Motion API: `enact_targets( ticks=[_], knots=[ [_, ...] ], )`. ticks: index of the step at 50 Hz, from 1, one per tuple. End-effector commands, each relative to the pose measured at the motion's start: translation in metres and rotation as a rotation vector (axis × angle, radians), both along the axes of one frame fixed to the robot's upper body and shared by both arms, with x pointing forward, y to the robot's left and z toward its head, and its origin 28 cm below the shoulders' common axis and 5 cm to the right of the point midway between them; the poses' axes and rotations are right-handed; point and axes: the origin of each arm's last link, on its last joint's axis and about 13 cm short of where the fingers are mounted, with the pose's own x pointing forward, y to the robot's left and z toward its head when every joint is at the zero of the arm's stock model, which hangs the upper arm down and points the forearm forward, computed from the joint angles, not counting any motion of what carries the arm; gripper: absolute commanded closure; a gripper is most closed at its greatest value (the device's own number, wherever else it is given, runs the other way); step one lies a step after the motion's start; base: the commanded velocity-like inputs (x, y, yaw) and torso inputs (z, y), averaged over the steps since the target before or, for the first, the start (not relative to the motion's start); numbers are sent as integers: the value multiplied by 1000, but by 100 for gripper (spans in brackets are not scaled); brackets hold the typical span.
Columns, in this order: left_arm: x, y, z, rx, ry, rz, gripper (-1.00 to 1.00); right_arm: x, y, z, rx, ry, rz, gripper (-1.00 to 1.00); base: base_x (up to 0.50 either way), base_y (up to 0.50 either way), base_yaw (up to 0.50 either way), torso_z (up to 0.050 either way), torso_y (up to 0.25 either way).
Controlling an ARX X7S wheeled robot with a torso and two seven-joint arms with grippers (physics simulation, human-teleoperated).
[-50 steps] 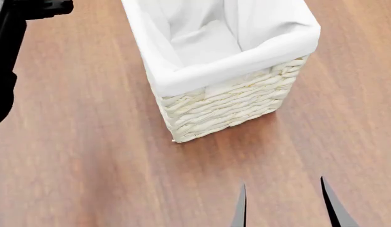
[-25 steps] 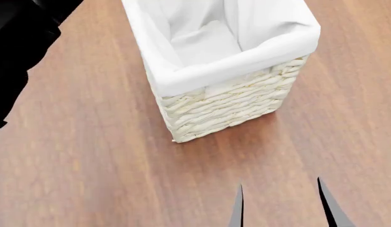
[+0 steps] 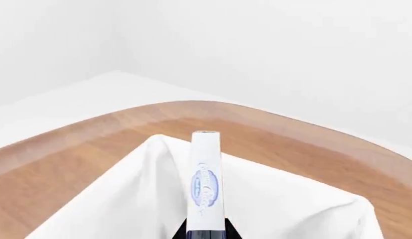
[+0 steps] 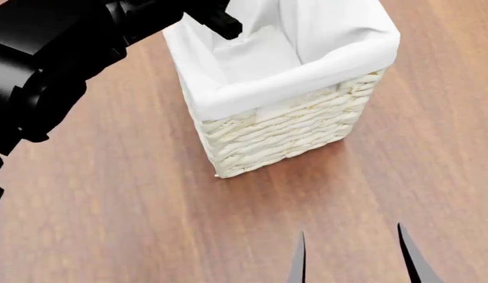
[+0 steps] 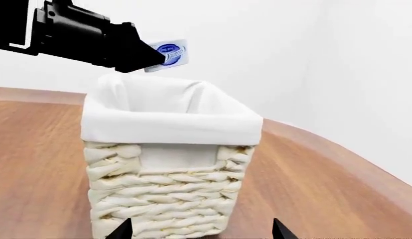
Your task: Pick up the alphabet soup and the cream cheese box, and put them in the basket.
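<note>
**White box poised over the basket**

My left gripper is clamped on the box, holding it above the basket near one corner of the rim. I'd carry it further over the lining, lower, then release. My right gripper waits spread and empty.

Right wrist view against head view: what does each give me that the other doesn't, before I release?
Only the right wrist view shows the small flat white cream cheese box with the blue oval logo, pinched in the black left gripper and held above the basket's open top.

Only the head view shows down into the basket; the visible part of the white lining holds nothing. The box itself is hidden by the left arm.

Both show the tall cream-white woven wicker basket on the brown wooden table, and the right gripper open and empty, short of the basket.
</note>
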Motion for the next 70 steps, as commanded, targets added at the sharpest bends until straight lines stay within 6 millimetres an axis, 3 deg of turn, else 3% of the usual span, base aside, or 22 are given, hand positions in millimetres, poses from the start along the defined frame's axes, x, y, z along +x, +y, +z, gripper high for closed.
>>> enact_targets(
  ticks=[1, 23, 24, 42, 45, 47, 50, 54, 60, 63, 67, 68, 70],
  knots=[
    [3, 3, -1, 7, 22, 7, 100, -1, 0, -1, 5, 2, -2, -100, 0, 0, 0, 0, 10],
    [2, 1, 1, 7, 36, -8, 100, -3, -1, -1, 6, 1, -2, -100, 0, 0, 0, 0, 0],
    [2, 1, 1, 6, 34, -2, -100, -3, -1, -1, 6, 1, -2, -100, 0, 0, 0, 0, 0],
    [1, 1, 5, -12, 44, -15, -100, -5, 0, 0, 1, 1, 2, -100, 0, 0, 0, 0, 0],
    [0, 1, 13, -111, -61, 72, -100, -5, 0, -1, 3, 2, 3, -100, 0, 0, 0, 0, 0],
    [-10, 3, 14, -187, -205, 207, -100, -4, 1, -1, 6, 3, 4, -100, 0, 0, 0, 0, 0],
    [-29, 7, 5, -338, -265, 311, -100, -4, 1, -3, 8, 2, 7, -100, 0, 0, 0, 0, 0],
    [-60, 11, -24, -431, -310, 394, -100, -5, 1, -3, 14, 4, 11, -100, 0, 0, 0, 0, 0],
    [-104, 13, -64, -418, -357, 411, -100, -6, 1, -4, 21, 3, 16, -100, 0, 0, 0, 0, 0],
    [-119, 12, -76, -417, -411, 433, -100, -6, 4, -5, 30, 3, 27, -100, 0, 0, 0, 0, 0],
    [-126, 11, -80, -402, -445, 454, -100, -5, 5, -5, 33, 3, 30, -100, 0, 0, 0, 0, 0],
    [-141, 12, -87, -414, -454, 443, -100, -6, 5, -5, 35, 4, 37, -100, 0, 0, 0, 0, 0],
    [-149, 13, -99, -382, -489, 457, -100, -6, 5, -6, 33, 6, 36, -100, 0, 0, 0, 0, 0]
  ],
)
